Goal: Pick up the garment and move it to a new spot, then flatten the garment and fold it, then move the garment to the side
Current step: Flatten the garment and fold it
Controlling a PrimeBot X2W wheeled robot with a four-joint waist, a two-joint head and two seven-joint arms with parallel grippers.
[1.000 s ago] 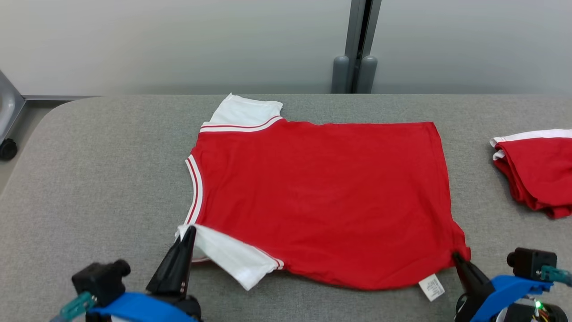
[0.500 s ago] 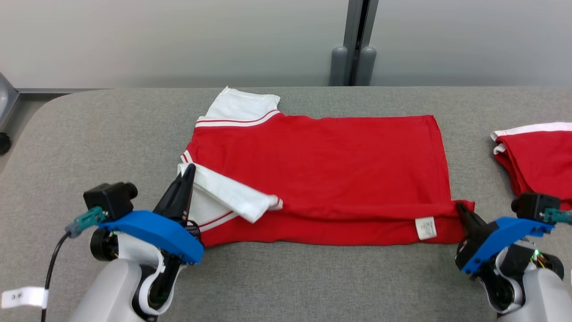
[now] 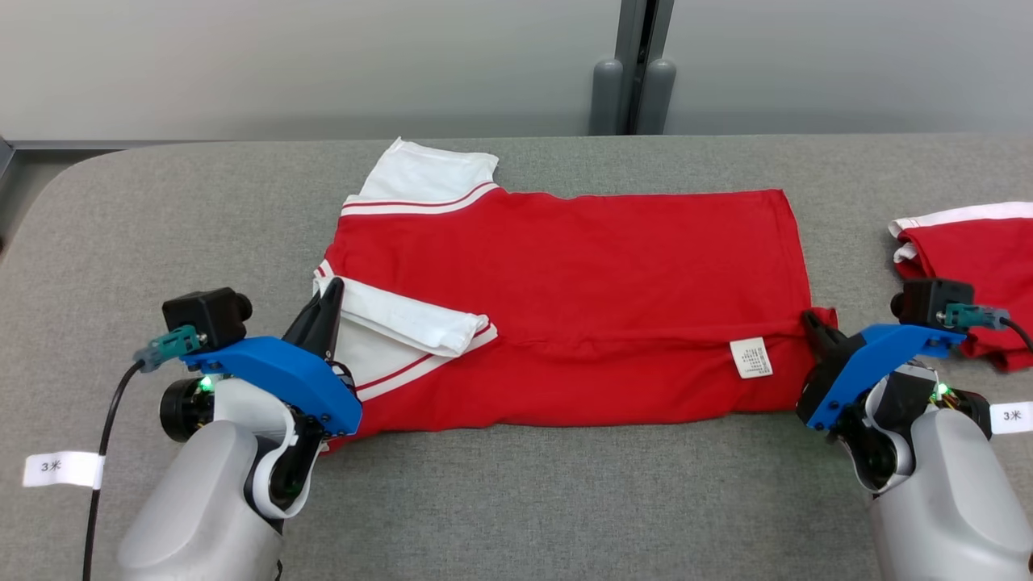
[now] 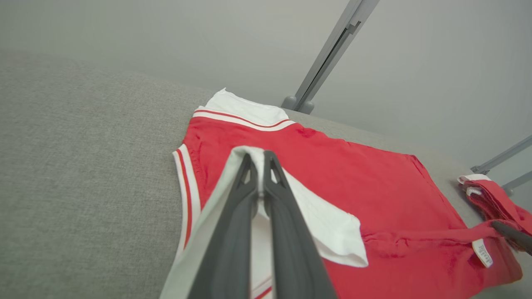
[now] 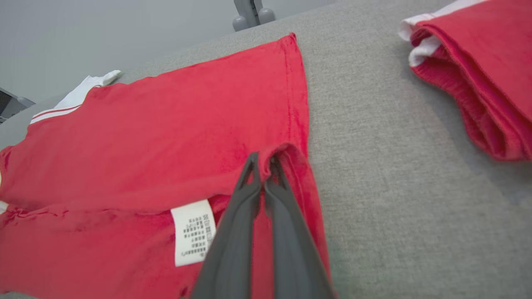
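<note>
The grey woven table [image 3: 516, 500] has bare room along its near edge. The red garment [image 3: 581, 274] lies mid-table, near edge folded over, apart from a folded red pile [image 3: 989, 258]. Our left gripper [image 3: 331, 284] pinches its white sleeve [image 3: 411, 323]; our right gripper [image 3: 808, 317] clamps the hem corner [image 5: 286, 150].
</note>
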